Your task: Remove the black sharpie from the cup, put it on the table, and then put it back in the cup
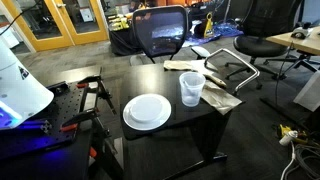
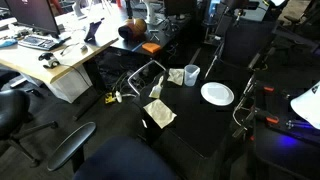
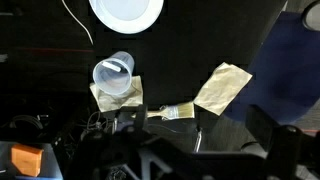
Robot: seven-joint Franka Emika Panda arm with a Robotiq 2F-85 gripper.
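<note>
The clear plastic cup [image 1: 191, 88] stands upright near the right edge of the black table [image 1: 190, 118], beside the white plate. It also shows in the other exterior view [image 2: 191, 73] and, from above, in the wrist view [image 3: 114, 73], where it stands beside a tan napkin. I cannot make out the black sharpie in any view. My gripper [image 3: 198, 142] hangs high above the table, well off from the cup. Its dark fingers stand wide apart with nothing between them.
A round white plate [image 1: 147, 111] lies on the table's near side. A crumpled tan napkin [image 3: 222, 88] and a small paintbrush [image 3: 178, 112] lie beside the cup. Office chairs [image 1: 160, 35] stand behind the table. A wooden desk [image 2: 50, 62] stands further off.
</note>
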